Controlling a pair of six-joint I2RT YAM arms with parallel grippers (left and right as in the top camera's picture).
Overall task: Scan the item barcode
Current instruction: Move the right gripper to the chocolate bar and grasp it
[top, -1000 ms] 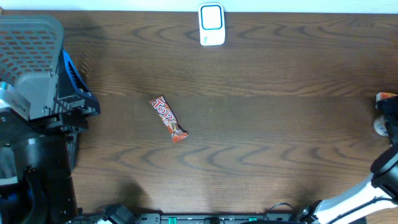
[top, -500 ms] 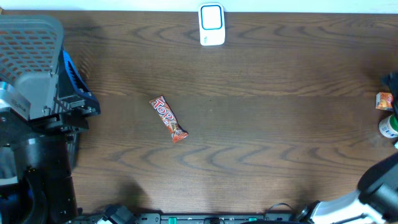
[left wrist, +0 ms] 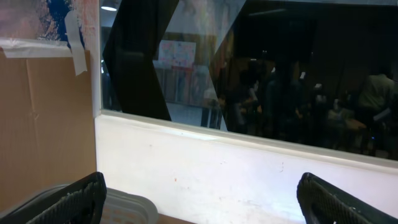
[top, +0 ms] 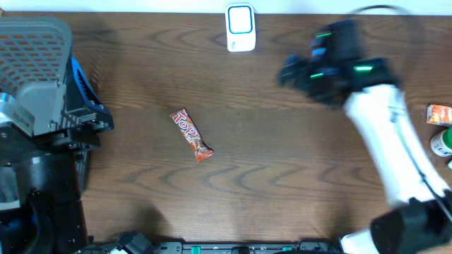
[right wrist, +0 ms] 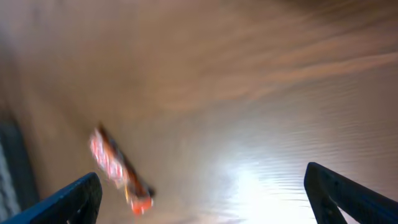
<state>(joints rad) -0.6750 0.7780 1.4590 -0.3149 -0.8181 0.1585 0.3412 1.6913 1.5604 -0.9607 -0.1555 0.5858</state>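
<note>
— Where is the candy bar (top: 191, 134)?
— Flat on the wooden table (top: 282, 183), left of centre, its length running from 11 to 5 o'clock. Nothing touches it.
— And the scanner (top: 240, 28)?
— At the table's 12 o'clock edge, well apart from the bar, toward its 1 o'clock.
— The right gripper (top: 293, 72)?
— Blurred, above the table at the bar's 2 o'clock. Its wrist view shows the jaws spread wide, released, with the bar low at 8 o'clock.
— The left gripper (left wrist: 202, 205)?
— Also released, jaws wide, facing a white wall (left wrist: 236, 174) and a dark window (left wrist: 298, 81). A grey basket (top: 35, 42) sits at the table's 10 o'clock corner.
</note>
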